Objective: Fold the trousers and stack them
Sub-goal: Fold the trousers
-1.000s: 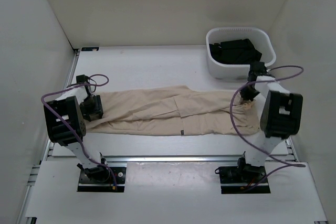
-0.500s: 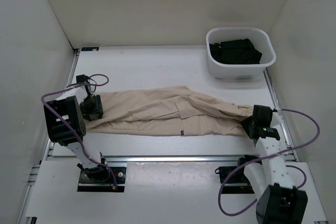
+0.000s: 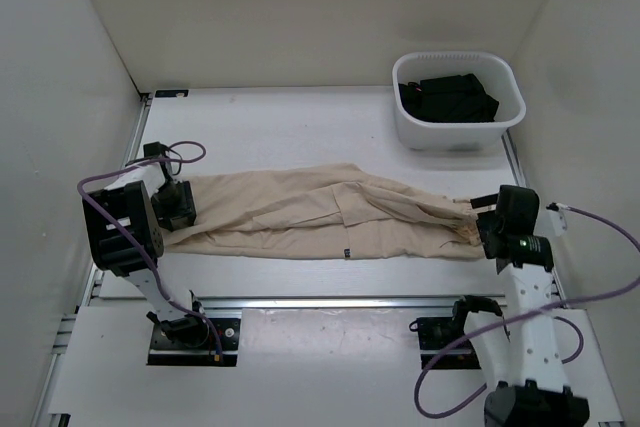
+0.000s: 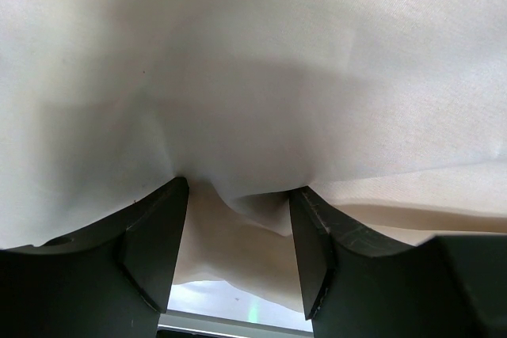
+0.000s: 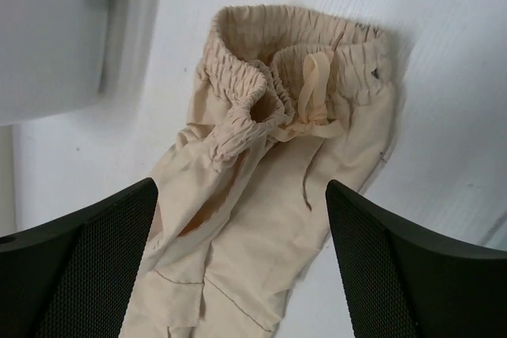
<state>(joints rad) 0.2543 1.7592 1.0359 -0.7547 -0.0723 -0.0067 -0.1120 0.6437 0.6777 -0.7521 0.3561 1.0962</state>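
The beige trousers (image 3: 330,212) lie stretched across the table, leg ends at the left and gathered waistband (image 3: 470,222) at the right. My left gripper (image 3: 178,209) sits low on the leg ends. In the left wrist view its fingers (image 4: 158,235) stand apart around a loose fold of the trousers (image 4: 253,61), and the gripper (image 4: 238,187) is open, not clamped. My right gripper (image 3: 487,229) hovers just right of the waistband. In the right wrist view it (image 5: 242,187) is wide open above the trousers (image 5: 238,275), the elastic waistband (image 5: 293,53) lying free beyond the fingertips.
A white basket (image 3: 458,137) holding black folded garments (image 3: 448,97) stands at the back right. White walls close in on both sides. A metal rail (image 3: 350,302) runs along the near table edge, with purple cables looping off both arms.
The right arm swung back towards its base, rising as its gripper opened and let go of the waistband. The left arm and leg ends stayed still.
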